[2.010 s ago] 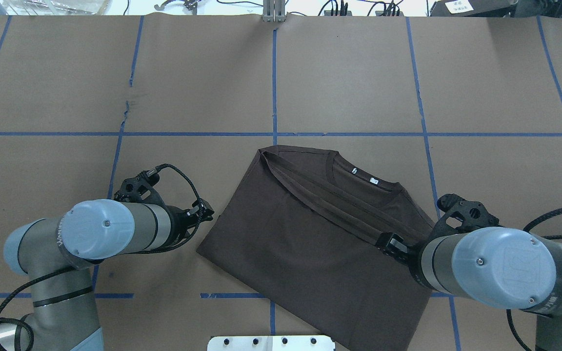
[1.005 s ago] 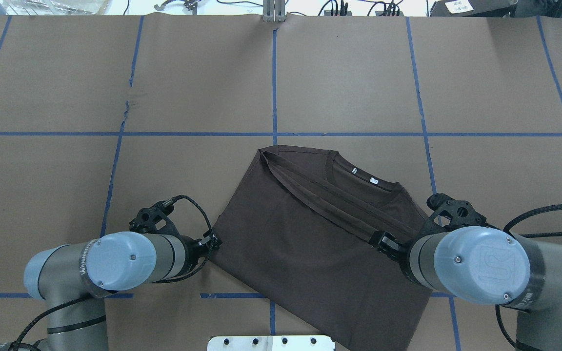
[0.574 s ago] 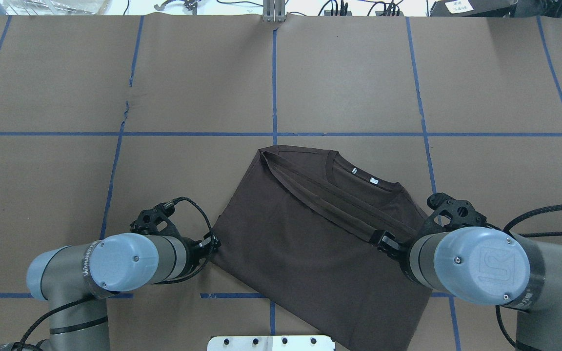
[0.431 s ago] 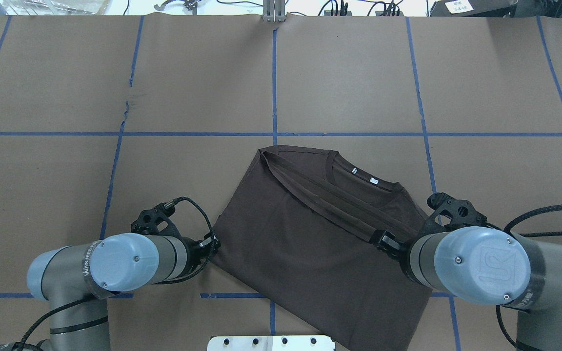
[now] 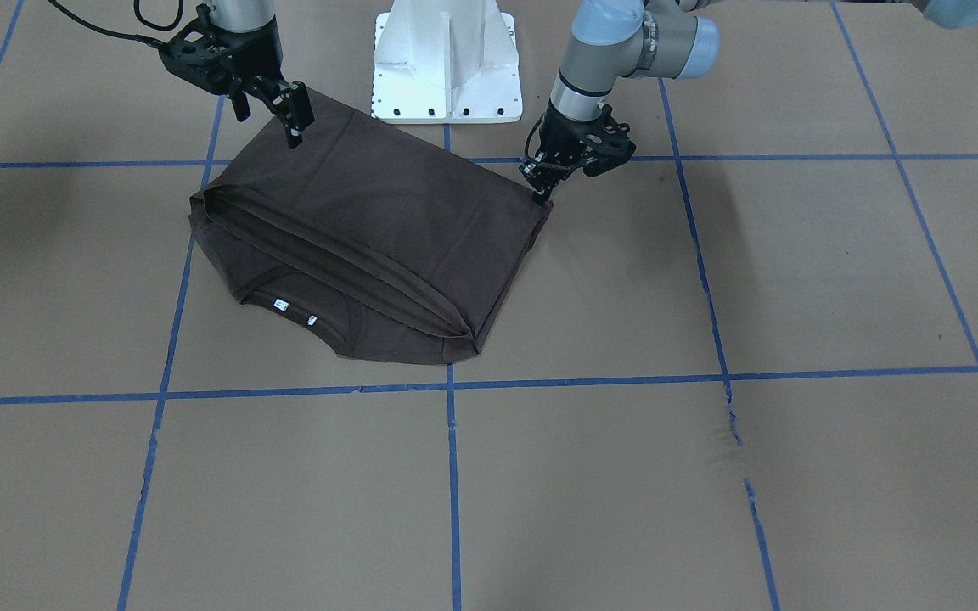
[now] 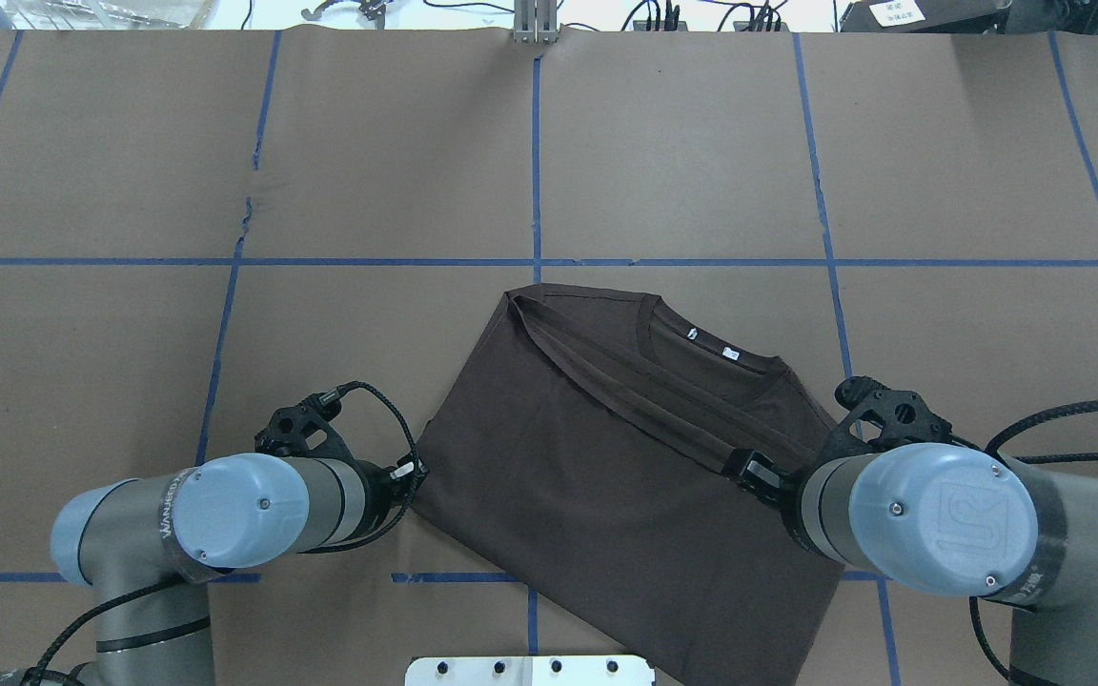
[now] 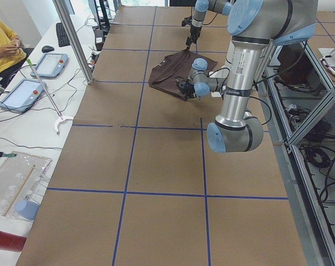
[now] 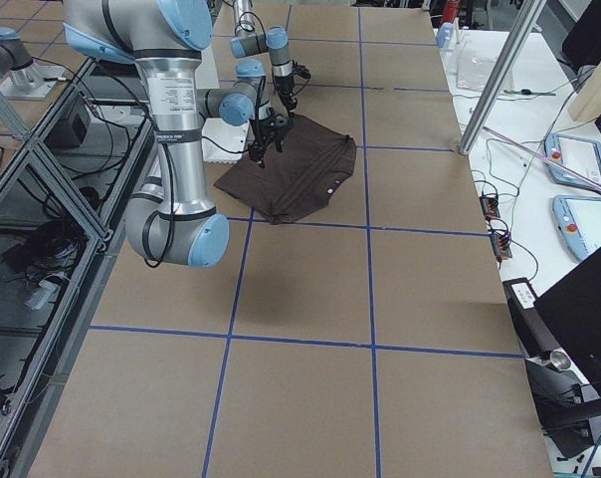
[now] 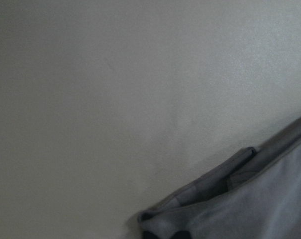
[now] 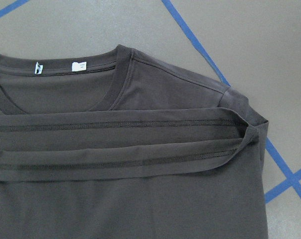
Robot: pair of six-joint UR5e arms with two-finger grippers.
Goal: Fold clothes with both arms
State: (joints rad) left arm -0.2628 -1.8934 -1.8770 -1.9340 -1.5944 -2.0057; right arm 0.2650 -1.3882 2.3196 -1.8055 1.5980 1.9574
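T-shirt corner is pinched by left fingers; right fingers hover above, grip indiscernible.

dark brown T-shirt, white neck labels, tan table cover, blue tape grid

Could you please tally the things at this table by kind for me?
T-shirt: 1
Robot arms: 2, the left arm and the right arm
White pedestal base: 1
Total: 4
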